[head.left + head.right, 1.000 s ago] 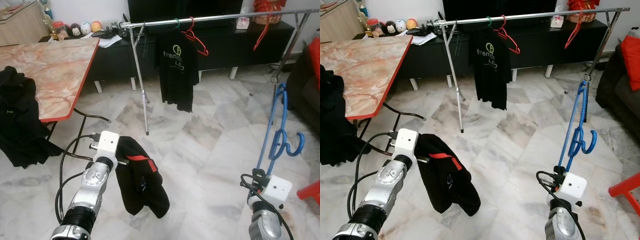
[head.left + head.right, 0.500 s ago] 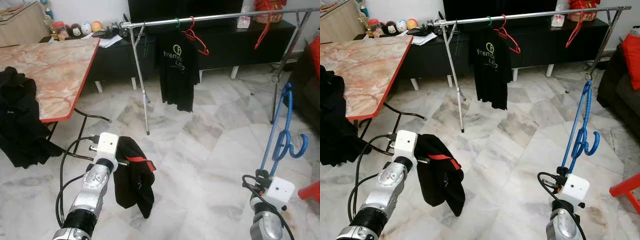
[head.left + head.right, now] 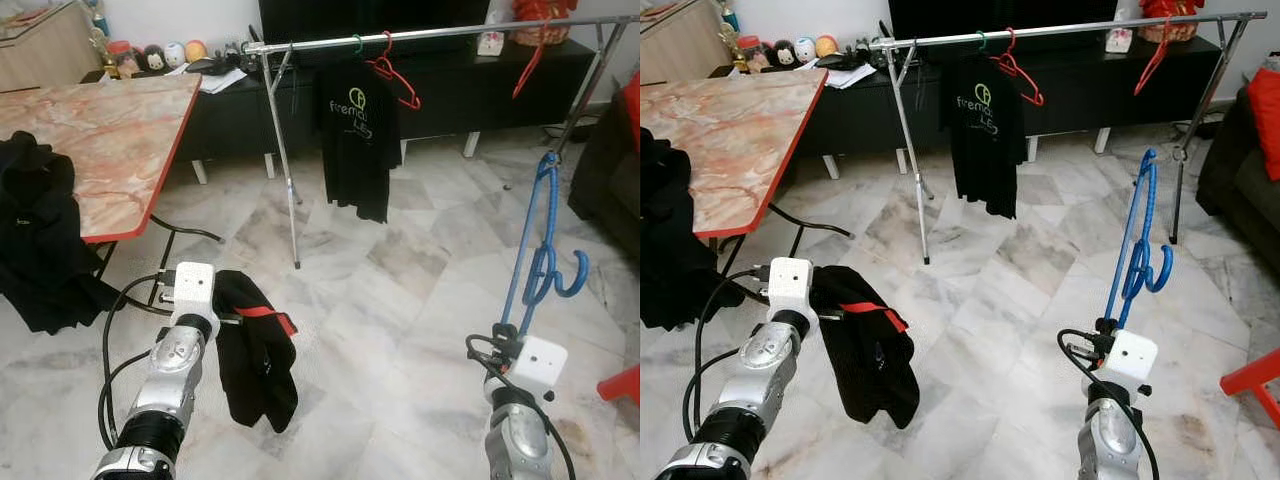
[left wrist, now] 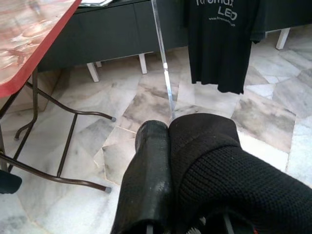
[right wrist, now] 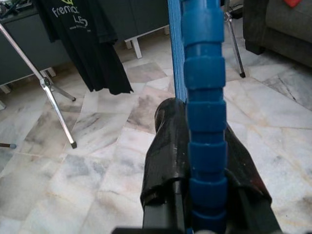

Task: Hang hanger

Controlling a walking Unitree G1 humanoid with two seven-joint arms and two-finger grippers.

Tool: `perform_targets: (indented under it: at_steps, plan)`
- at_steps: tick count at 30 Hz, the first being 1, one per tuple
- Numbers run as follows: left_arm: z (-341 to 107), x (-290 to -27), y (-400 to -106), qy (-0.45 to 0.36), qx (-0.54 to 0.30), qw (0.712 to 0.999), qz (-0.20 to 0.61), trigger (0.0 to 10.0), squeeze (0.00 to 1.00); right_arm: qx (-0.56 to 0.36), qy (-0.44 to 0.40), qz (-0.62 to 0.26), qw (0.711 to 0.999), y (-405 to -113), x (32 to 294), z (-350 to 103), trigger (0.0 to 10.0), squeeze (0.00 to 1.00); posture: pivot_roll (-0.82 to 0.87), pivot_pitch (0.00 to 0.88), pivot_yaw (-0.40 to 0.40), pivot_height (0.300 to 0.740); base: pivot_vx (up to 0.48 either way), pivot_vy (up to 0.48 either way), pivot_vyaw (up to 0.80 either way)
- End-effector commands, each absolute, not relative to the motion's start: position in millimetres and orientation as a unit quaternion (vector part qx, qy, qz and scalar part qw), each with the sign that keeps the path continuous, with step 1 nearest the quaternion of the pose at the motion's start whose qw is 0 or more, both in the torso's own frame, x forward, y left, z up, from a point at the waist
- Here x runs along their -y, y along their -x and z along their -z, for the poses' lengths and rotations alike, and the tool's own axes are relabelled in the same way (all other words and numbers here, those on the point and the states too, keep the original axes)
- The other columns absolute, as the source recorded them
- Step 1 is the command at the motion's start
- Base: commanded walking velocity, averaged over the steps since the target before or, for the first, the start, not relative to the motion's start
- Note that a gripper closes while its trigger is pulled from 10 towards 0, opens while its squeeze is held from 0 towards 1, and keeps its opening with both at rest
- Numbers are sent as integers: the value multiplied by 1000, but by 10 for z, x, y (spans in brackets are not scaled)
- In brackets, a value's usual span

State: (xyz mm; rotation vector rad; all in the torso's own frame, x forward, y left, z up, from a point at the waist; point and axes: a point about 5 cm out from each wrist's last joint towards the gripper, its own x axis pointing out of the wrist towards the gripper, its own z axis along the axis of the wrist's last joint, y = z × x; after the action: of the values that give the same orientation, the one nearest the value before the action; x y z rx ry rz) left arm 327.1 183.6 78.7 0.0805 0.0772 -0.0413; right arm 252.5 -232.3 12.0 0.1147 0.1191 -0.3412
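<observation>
The right gripper [image 5: 204,195] has its two black fingers clamped on a blue plastic hanger [image 3: 1135,250], held upright with the hook curling out to the right about halfway down, probably so the hook can be lifted over the rail without being turned. The left gripper [image 4: 168,161] is closed on a black garment with a red stripe [image 3: 255,355], which droops in a bundle below the wrist, off the marble floor [image 3: 400,300]; I judge it is kept there so that it can go onto the hanger or be carried along

The silver clothes rail [image 3: 420,35] stands well apart from both arms, in front of a dark low cabinet [image 3: 1080,90]. The robot probably has to walk closer before the blue hanger can reach it

Counted on the rail: one black T-shirt with pale lettering [image 3: 358,140] on a green-hooked hanger, and two bare red hangers, one [image 3: 395,75] just beside the shirt and one [image 3: 530,65] near the far end. With the blue one, that makes four hangers. Black garments number three: the hung shirt, the held one, and a heap [image 3: 35,240] draped over the edge of the marble-patterned table [image 3: 110,140]
</observation>
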Motion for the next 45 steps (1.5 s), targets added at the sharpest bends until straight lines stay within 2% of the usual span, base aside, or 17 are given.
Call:
perform_targets:
  at_steps: [1, 6, 12, 20, 29, 37, 45]
  plan:
    - [-876, -1877, -3281, -37, -16, 999, 14, 10000, 0, -58, -53, 169, 983, -2510, 2314, -115, 10000, 0, -125, 0, 91, 740, 0, 416, 0]
    - [-864, -1868, -3261, -39, -16, 999, 18, 10000, 0, -69, -51, 173, 981, -2397, 2306, -38, 10000, 0, -148, 0, 105, 740, 0, 423, 0]
    - [-846, -1827, -3259, -37, -20, 999, 22, 10000, 0, -164, -39, 177, 970, -2173, 2313, 276, 10000, 0, -144, 0, 99, 740, 0, 421, 0]
    - [-910, -1787, -3278, -34, -10, 999, 20, 10000, 0, -207, -51, 177, 961, -2114, 2334, 385, 10000, 0, -127, 0, 73, 740, 0, 422, 0]
    - [-893, -1790, -3216, -31, -11, 999, 9, 10000, 0, -318, -78, 178, 928, -1835, 2269, 674, 10000, 0, -123, 0, 58, 740, 0, 418, 0]
    - [-936, -1782, -3220, -32, -12, 999, 8, 10000, 0, -398, -59, 166, 901, -1628, 2219, 831, 10000, 0, -123, 0, 65, 740, 0, 405, 0]
    - [-955, -1777, -3210, -33, -12, 999, 8, 10000, 0, -414, -75, 188, 888, -1485, 2264, 885, 10000, 0, -112, 0, 63, 740, 0, 401, 0]
